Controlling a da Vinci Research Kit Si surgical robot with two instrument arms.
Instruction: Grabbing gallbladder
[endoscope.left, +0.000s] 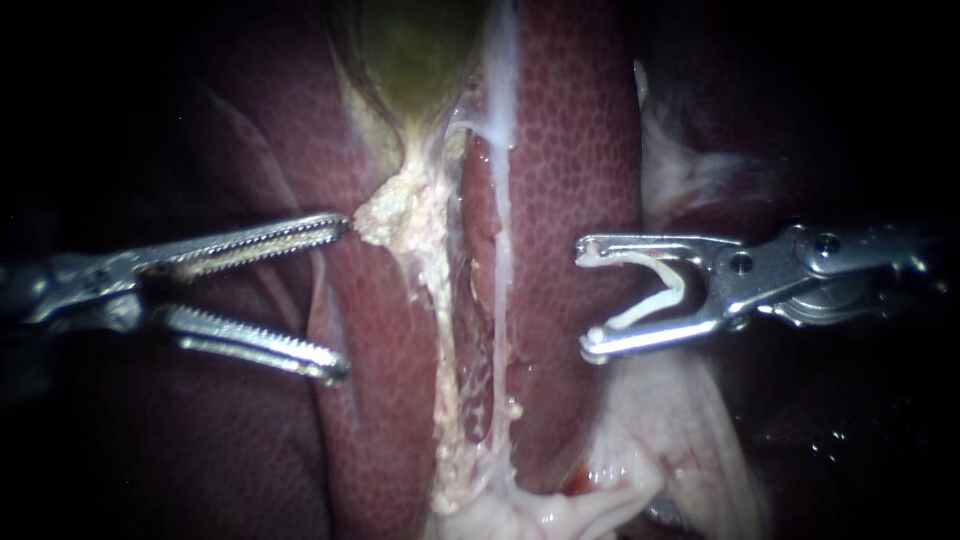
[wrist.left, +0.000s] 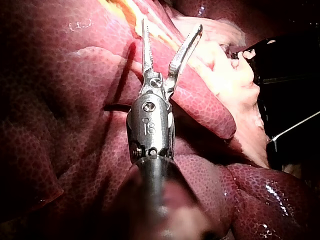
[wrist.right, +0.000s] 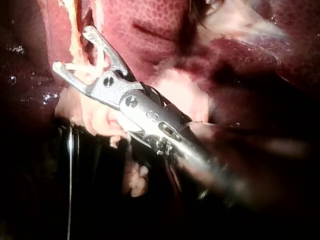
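Bright central light on the liver (endoscope.left: 570, 150), deep darkness around.

The left instrument (endoscope.left: 343, 298) gapes wide, while the right instrument (endoscope.left: 586, 298) grips a clip (endoscope.left: 678, 288) between spread jaws.

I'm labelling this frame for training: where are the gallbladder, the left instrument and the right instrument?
gallbladder (endoscope.left: 412, 60), endoscope view, its greenish body.
left instrument (endoscope.left: 345, 298), endoscope view, midway between its open jaw tips.
right instrument (endoscope.left: 588, 298), endoscope view, midway between jaw tips holding a white clip (endoscope.left: 672, 290).
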